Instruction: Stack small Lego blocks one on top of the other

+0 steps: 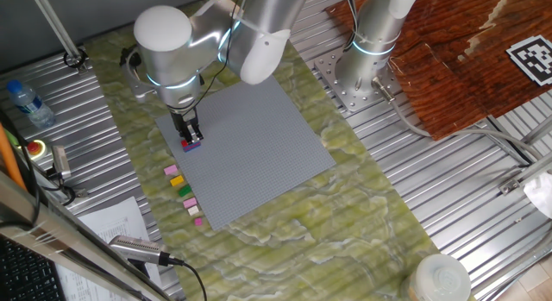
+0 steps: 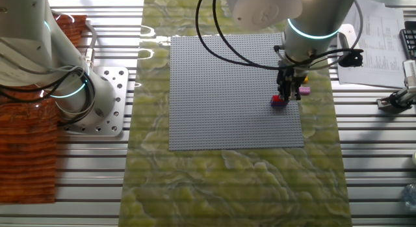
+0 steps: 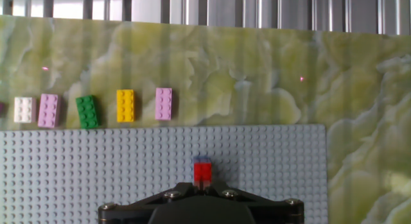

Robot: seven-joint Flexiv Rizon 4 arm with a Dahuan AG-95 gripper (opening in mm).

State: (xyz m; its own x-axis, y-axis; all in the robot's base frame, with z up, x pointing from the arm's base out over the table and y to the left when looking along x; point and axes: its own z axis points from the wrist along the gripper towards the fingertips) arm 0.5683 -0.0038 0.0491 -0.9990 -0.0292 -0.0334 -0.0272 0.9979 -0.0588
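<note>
1. Closest to the hand camera, the black two-finger gripper is seen from above, pointed down at the large flat grey studded baseplate.
2. Between the fingertips a small red plastic Lego brick is found, and a small blue plastic brick is seen at its far edge; in the fixed views the red brick is shown on top of a bluish-purple one, which is seated on the baseplate near its edge.
3. The fingers are set narrow and close at the sides of the red brick, but whether they are pressing it cannot be told.
4. Beyond the baseplate edge, on the green marbled mat, a row of loose small bricks is laid: a pink brick, a yellow brick, a green brick, a second pink brick and a white brick.
5. These bricks are placed side by side with gaps between them, just beside the baseplate and apart from the stacked pair.
6. Farther off, the ribbed metal table is visible under the mat, and a clear plastic bottle is standing on it at the far side.
</note>
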